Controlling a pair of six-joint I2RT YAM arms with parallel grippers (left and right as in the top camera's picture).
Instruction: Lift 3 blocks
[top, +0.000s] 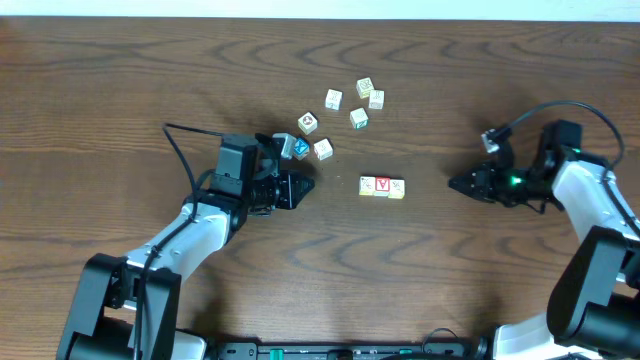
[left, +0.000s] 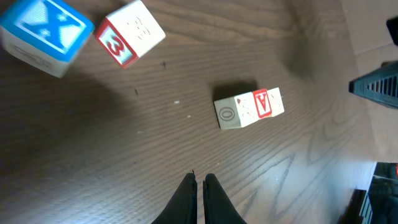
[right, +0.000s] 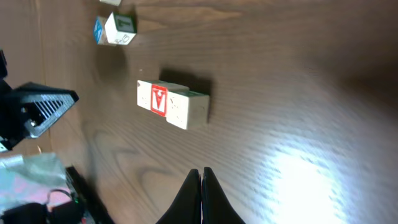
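Three blocks lie touching in a short row at the table's middle: a red-faced one with a white A between two pale ones. The left wrist view shows the row ahead and slightly right of the fingers, and the right wrist view has the same row ahead and slightly left. My left gripper is shut and empty, a short way left of the row, tips together over bare wood. To the right of the row, my right gripper is also shut and empty, tips together.
A blue-faced cube and a pale cube with a red 3 sit just behind my left gripper. Several more pale cubes are scattered further back. The table's far edge runs along the top.
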